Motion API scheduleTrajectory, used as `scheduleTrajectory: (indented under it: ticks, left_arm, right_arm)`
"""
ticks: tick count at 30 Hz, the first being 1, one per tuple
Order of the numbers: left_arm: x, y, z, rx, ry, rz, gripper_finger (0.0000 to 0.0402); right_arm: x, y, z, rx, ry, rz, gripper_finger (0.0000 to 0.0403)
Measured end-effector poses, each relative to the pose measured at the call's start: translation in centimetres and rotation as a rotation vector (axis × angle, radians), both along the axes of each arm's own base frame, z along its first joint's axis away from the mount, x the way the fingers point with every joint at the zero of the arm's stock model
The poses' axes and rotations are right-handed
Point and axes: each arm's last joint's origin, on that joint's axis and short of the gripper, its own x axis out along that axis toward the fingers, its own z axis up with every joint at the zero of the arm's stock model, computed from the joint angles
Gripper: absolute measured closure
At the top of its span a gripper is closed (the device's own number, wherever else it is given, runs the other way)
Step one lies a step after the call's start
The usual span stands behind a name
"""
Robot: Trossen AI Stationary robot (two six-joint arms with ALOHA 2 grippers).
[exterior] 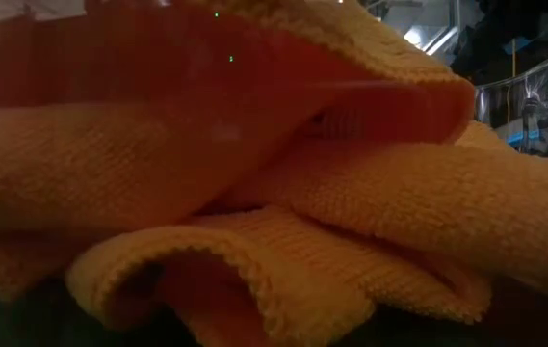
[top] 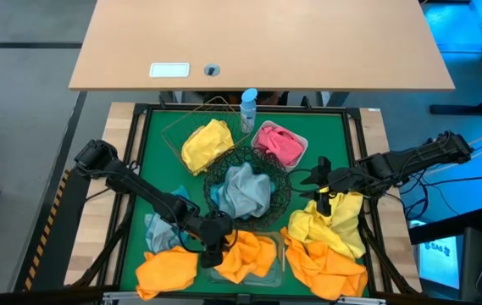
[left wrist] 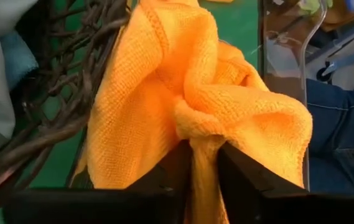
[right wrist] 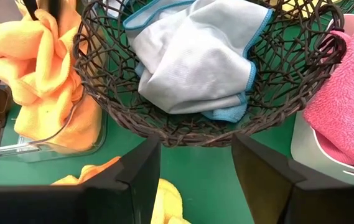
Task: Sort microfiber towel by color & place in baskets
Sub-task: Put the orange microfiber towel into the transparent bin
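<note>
My left gripper (top: 215, 246) is over the clear tub (top: 281, 254) at the near middle, with an orange towel (left wrist: 164, 93) between its fingers. That towel fills the low view (exterior: 274, 193). The round black wire bowl (top: 245, 191) holds a grey towel with teal edging (right wrist: 189, 56). A yellow towel (top: 207, 144) lies in the copper wire basket and a pink one (top: 279, 144) in the white tray. My right gripper (right wrist: 195, 180) hangs open over the green mat beside the bowl's right side, with nothing between its fingers. My left gripper pinches a bunched fold of the orange towel (left wrist: 204, 134) between its two fingers (left wrist: 164, 180). The fingers slant down from the table's left. The towel rises in a peak to the fingers, and its lower part rests slack in the clear tub (right wrist: 52, 146).
Loose towels lie on the mat: orange (top: 168, 271) and grey-blue (top: 160, 229) at the near left, yellow (top: 329, 220) and orange (top: 325, 267) at the near right. A blue-capped bottle (top: 248, 110) stands at the far edge. A person's leg in jeans (left wrist: 341, 137) shows beyond the near edge.
</note>
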Motion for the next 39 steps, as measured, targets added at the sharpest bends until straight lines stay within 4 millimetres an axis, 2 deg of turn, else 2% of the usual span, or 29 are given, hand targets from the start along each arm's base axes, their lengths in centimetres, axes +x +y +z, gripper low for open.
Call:
scheduleTrajectory:
  ticks: [8, 13, 23, 39]
  left_arm:
    - [0.0, 0.0, 0.0, -0.004, -0.004, 0.002, 0.0244]
    - [0.0, 0.0, 0.0, -0.005, -0.003, 0.003, 0.021]
    - [0.4, 0.7, 0.1, -0.123, 0.057, -0.084, 0.0207]
    - [0.6, 1.8, 0.5, -0.182, 0.071, -0.121, 0.0208]
  right_arm:
    - [0.0, 0.0, 0.0, 0.0, 0.0, 0.0, 0.0207]
    - [0.0, 0.0, 0.0, 0.0, 0.0, 0.0, 0.0207]
    - [0.0, 0.0, 0.0, 0.001, 0.0, 0.0, 0.0207]
    - [0.0, 0.0, 0.0, 0.001, 0.0, 0.0, 0.0207]
